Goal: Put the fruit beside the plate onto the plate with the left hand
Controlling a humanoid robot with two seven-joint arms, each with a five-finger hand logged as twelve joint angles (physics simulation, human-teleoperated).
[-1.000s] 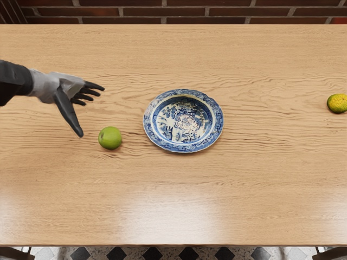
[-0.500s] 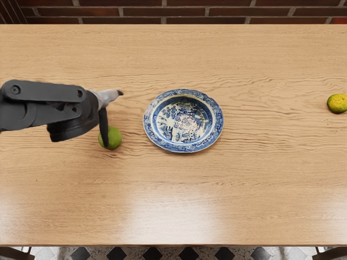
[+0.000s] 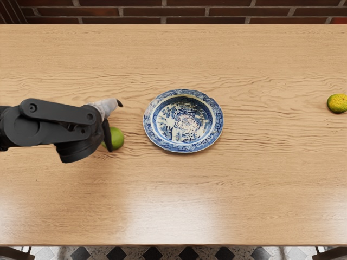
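Left hand draped over green fruit; plate just right (grip closure: cannot tell).

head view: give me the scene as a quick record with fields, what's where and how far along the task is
surface: wooden table
plate: blue-and-white patterned plate, mid-table, nothing on it
target fruit: green apple, on the table left of the plate, apart from it
other fruit: yellow-green fruit, at the table's far right edge
left hand: at the apple, covering its left side; grasp unclear
right hand: not in view
task state: apple not yet on the plate
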